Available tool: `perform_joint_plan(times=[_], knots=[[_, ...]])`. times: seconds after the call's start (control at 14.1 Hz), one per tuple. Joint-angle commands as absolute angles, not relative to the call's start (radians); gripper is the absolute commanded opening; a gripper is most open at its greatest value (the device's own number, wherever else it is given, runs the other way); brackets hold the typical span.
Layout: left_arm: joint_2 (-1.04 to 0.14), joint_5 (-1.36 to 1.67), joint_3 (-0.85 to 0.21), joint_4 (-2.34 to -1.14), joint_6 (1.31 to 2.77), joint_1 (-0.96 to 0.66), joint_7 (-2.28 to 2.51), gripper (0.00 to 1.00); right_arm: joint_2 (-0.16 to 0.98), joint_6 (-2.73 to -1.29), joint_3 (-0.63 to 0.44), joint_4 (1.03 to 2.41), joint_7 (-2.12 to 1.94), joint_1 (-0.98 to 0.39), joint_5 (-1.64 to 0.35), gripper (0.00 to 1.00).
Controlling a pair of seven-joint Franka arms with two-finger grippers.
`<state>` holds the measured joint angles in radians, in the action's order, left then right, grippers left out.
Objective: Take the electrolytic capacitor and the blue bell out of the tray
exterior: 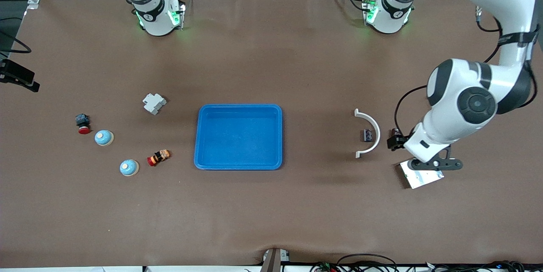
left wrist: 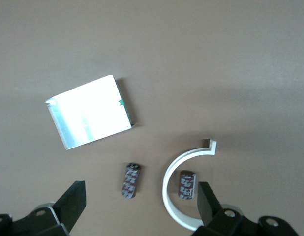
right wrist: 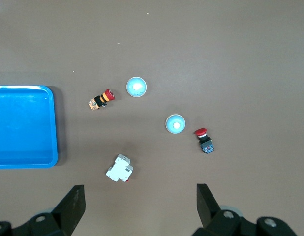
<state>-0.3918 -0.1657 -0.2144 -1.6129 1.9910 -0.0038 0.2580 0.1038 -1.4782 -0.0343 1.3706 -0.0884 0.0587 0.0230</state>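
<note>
Left gripper [left wrist: 139, 206] wide open, empty, over capacitor [left wrist: 130, 180] at lower centre. Right gripper [right wrist: 139, 206] wide open, empty, waits. Bells [exterior: 104, 137] lower left, open table around. Blue tray [exterior: 199, 136] centre. Capacitor print unreadable.

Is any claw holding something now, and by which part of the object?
Nothing is held. The left claw hangs open over the capacitors; the right claw is open above the bells.

My table [exterior: 271, 221] carries a matt brown cloth-like cover. The blue rectangular plastic tray [exterior: 238, 164] looks smooth, slightly glossy. The flat square metal plate [left wrist: 88, 112] reflects brightly. The white curved plastic bracket [left wrist: 169, 184] is matt.
</note>
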Motion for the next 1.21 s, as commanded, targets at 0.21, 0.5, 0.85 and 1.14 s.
perform_joint_plan(times=[0.21,0.5,0.85,1.14], knots=[[-0.278,-0.051,-0.219,-1.606,1.931,0.081,0.187,1.00,0.103,-1.465,-0.023,1.355,-0.080,0.069,0.028,1.00],[-0.181,-0.018,-0.210,-1.586,1.830,0.106,0.153,1.00,0.103,-1.460,-0.020,1.355,-0.081,0.067,0.028,1.00],[-0.140,-0.018,-0.212,-1.583,1.772,0.104,0.123,1.00,0.101,-1.460,-0.021,1.355,-0.083,0.067,0.028,1.00],[-0.124,-0.018,-0.219,-1.565,1.749,0.104,0.080,1.00,0.101,-1.462,-0.021,1.355,-0.083,0.067,0.035,1.00]])
